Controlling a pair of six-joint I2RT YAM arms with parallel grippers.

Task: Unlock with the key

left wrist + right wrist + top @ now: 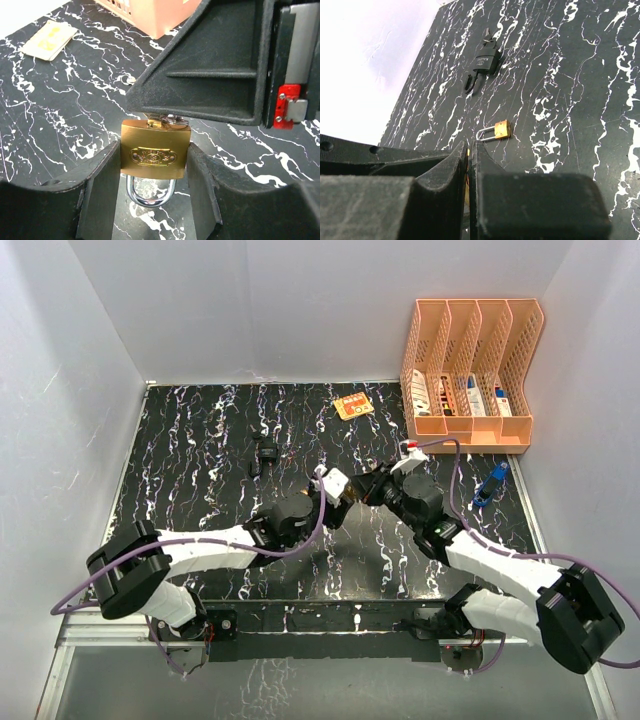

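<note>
A brass padlock (155,155) with a chrome shackle (150,192) is clamped between my left gripper's fingers, shackle pointing back toward the wrist. My left gripper (338,487) holds it above the middle of the black marbled table (200,440). My right gripper (362,488) meets it from the right. In the left wrist view it fills the upper frame (200,65) right at the padlock's keyhole end, where a key with its ring (167,119) shows. In the right wrist view the fingers (447,170) are pressed together on a thin brass sliver (468,175).
An orange file organizer (470,370) stands at the back right. An orange card (353,405) lies behind the grippers. A black lock-like object (265,455) lies to the left. A blue object (490,483) is at the right edge. Another small brass padlock (502,129) lies on the table.
</note>
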